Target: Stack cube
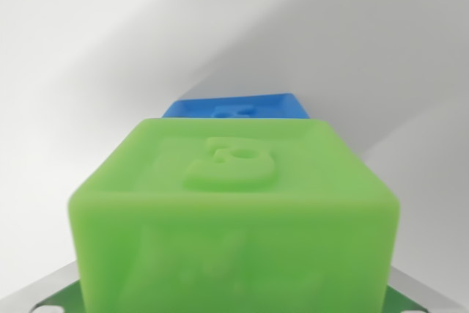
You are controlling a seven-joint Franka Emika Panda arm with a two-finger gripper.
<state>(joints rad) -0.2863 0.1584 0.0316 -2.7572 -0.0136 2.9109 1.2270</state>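
Observation:
A bright green cube [234, 203] with a raised emblem on its upper face fills the lower half of the wrist view, very close to the camera. It sits between my gripper's [234, 295] fingers, and only grey slivers of the fingers [44, 292] show at the bottom corners, pressed against the cube's sides. Beyond the green cube's far edge lies a blue cube [238, 106]. Only a strip of its embossed top shows; the rest is hidden by the green cube. I cannot tell whether the two cubes touch.
A plain white surface [110, 49] surrounds the cubes, with a soft grey shadow [352, 56] running diagonally across the upper right.

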